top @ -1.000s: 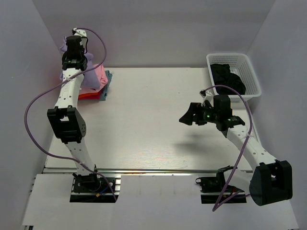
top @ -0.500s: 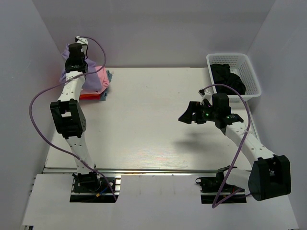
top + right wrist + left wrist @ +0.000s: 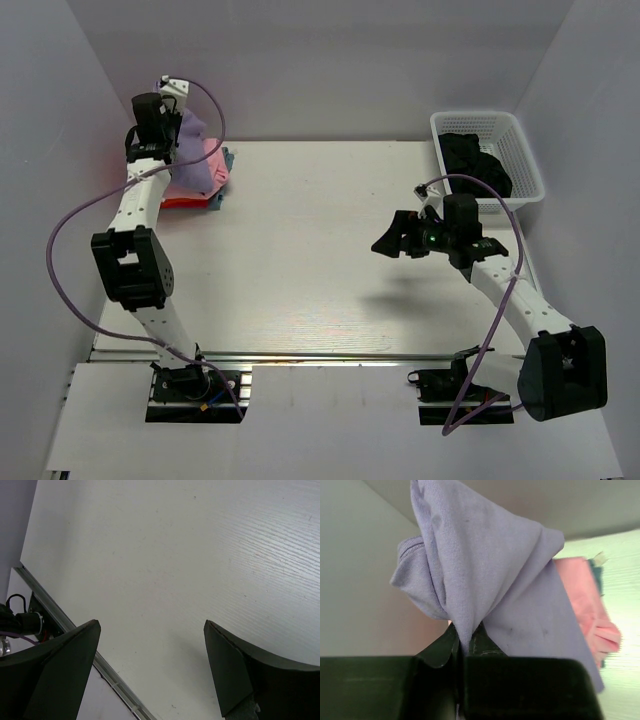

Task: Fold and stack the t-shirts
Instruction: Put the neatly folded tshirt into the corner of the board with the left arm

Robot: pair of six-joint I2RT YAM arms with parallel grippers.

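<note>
Seems to be the stacking step for the lavender shirt; holds it in the left fingers, closed narrow on a bunched ridge of the cloth, high at the far-left corner of the surface; hangs folded from that single pinch, draping down over the stack; shows pink on top of that stack, with grey-blue and red edges peeping out below; possibly brushes the pink shirt with its lower hem, though too small to tell in the top view.

Holds the right fingers spread wide and empty, hovering above bare surface on the right side, near the basket; leaves the dark cloth lying in that basket, untouched.

Next calls for laying the lavender shirt down on the stack and letting go; needs no second grip from the right fingers; asks for care not to drag the hem across the stack and pull the pink shirt askew; judging by the folded hang, puts the folding of this shirt as done, and the stacking of it as under way.
</note>
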